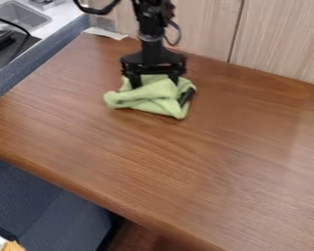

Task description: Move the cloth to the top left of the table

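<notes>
Pale green and rumpled, the cloth (156,98) lies in a loose heap beneath the tool (154,82), near the far edge of the counter (205,166), left of its middle. The tool is open, its fingers set wide with fabric between them. I'd expect something light, limp and unbreakable (the forgiving sort), best pinched at the raised folds in the middle; a thin edge might slip free. Its matt, rounded creases sit against glossy, straight-grained brown wood, with paler grained panels (277,39) behind.
</notes>
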Controlling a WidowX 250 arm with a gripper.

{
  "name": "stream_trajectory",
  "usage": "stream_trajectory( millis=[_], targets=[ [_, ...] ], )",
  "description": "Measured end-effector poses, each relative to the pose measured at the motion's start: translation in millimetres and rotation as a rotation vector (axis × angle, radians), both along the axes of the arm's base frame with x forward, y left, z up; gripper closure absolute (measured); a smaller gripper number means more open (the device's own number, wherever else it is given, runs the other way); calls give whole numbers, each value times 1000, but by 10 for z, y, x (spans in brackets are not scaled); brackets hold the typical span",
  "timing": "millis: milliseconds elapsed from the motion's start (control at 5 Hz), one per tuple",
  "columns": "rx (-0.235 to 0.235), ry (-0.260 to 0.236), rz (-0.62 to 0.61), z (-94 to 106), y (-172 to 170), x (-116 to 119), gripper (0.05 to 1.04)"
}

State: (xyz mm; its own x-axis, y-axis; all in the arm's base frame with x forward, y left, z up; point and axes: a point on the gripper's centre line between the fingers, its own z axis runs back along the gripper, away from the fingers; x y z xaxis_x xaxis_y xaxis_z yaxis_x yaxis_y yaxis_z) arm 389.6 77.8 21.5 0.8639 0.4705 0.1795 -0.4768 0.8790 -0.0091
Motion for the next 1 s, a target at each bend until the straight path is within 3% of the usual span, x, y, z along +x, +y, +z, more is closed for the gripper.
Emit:
stream_trajectory(
  millis=[400,600,800,1000],
  targets=[
    [14,-9,45,45,190,11,83],
    [15,-40,44,255,179,-5,84],
    [16,-126,59,631,146,-19,84],
    [22,-180,71,889,126,-104,84]
  ],
)
